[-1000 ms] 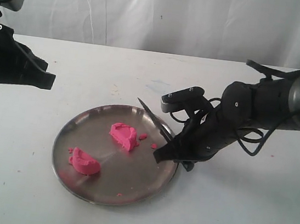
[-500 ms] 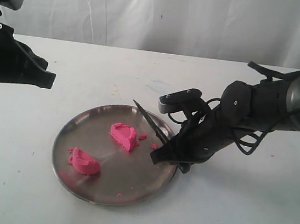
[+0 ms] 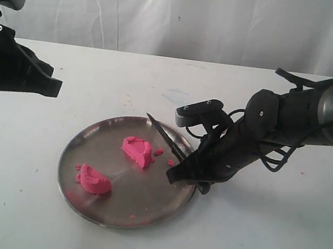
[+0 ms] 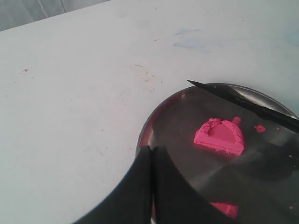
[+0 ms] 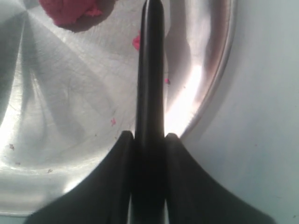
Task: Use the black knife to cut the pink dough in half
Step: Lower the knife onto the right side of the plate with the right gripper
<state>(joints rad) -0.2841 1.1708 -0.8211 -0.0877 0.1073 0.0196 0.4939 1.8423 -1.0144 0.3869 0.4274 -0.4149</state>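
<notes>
The right gripper (image 3: 179, 174) holds the black knife (image 3: 166, 138) clamped by its handle between closed jaws at the near-right rim of the steel plate (image 3: 85, 203), blade raised and pointing up and away toward the plate's far edge. The pink dough lies in two chunks on the plate: one chunk (image 3: 138, 150) near the middle, just left of the blade, and a second chunk (image 3: 93, 180) toward the plate's near-left side, well apart from the first. A few pink crumbs (image 3: 158, 152) sit between the central chunk and the knife. The knife's long axis runs diagonally past the right side of the central chunk without touching it, so any further cut would mean swinging the blade leftward and down. The right arm is by far the nearer to the dough. The left gripper (image 4: 152, 161) hovers off the plate's left side with its fingers pressed together and nothing between them. Judged from the two separate pieces, the halving looks largely done
</notes>
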